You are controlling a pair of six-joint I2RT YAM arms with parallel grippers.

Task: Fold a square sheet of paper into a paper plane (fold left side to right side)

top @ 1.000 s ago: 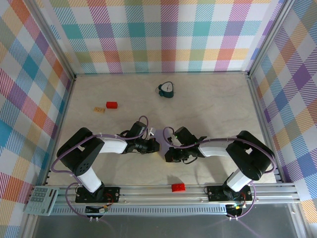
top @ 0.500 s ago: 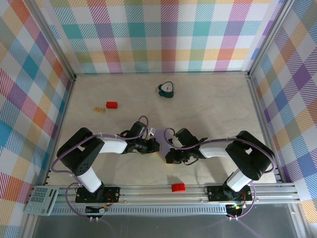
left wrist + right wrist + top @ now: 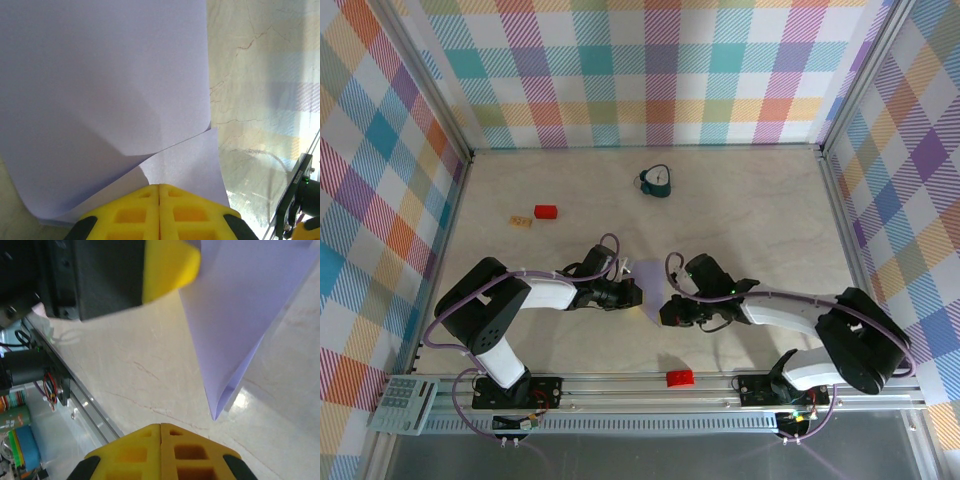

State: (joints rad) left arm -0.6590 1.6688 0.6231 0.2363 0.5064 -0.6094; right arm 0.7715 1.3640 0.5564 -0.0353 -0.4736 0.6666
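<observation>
Left gripper (image 3: 159,185) is keeping its jaws pressed together, tips touching the near edge of the folded lavender sheet (image 3: 100,90), which is lying mid-table between the arms. Right gripper (image 3: 160,425) is closed tight on nothing, just short of the sheet's corner. Its elbow is now swinging farther right than a second ago.

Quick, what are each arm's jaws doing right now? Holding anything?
Left gripper: jaws shut, tips at the lavender paper; whether they pinch it cannot be told.
Right gripper: jaws shut, holding nothing.
</observation>
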